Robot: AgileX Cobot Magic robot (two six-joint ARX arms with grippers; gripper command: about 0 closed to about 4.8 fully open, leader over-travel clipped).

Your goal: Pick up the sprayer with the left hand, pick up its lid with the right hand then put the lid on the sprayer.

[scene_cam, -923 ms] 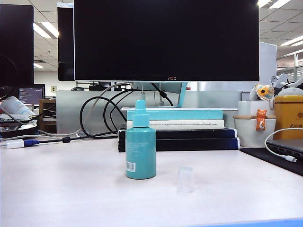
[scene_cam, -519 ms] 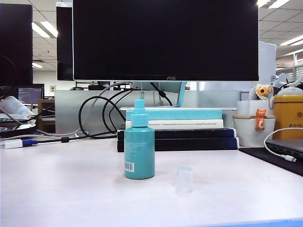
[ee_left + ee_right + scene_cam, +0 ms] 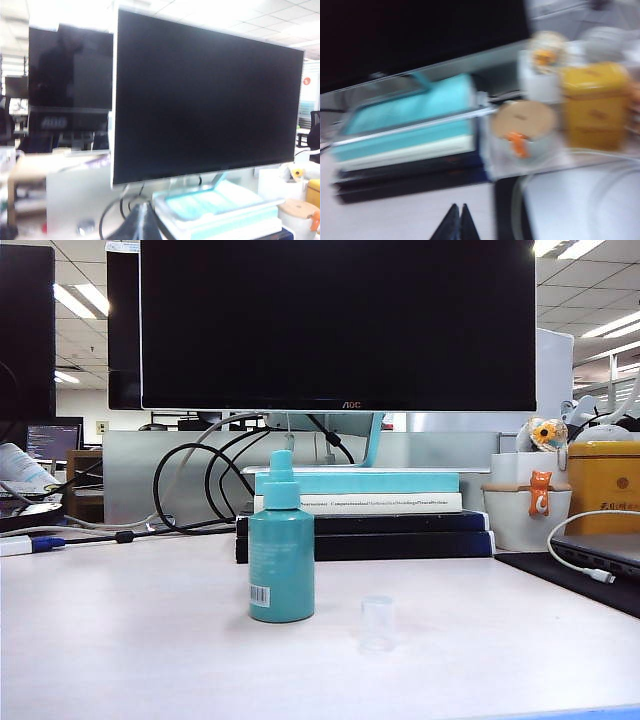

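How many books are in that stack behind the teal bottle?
4, as far as shows: a teal book on top, a white book under it, then two dark books at the bottom.

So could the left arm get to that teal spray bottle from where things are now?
Probably yes. The sprayer stands upright and alone on the table, with the lid apart to its side and the books behind it. The left gripper, shut, is aimed at the monitor, so it must open and descend.
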